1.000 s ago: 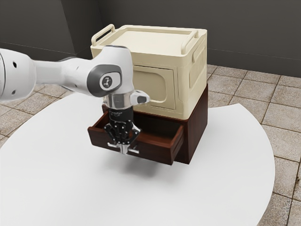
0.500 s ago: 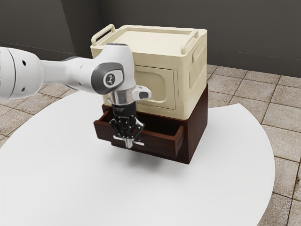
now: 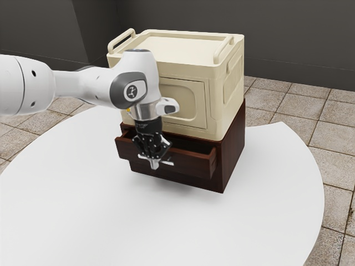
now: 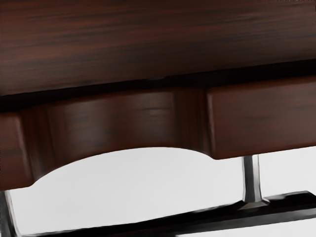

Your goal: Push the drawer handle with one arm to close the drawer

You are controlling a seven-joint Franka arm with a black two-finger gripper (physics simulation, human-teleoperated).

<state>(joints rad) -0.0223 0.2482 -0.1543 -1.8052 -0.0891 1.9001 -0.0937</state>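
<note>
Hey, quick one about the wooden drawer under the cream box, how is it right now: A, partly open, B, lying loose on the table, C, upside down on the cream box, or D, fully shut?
A: the drawer juts out from the brown cabinet, and its dark inside shows behind the front.

Cabinet [image 3: 233, 147] on a white table [image 3: 83, 213]

The dark cabinet stands upright by the table's far edge, near the pointed corner on the exterior view's right; from that corner the rim curves round toward the front.
</note>
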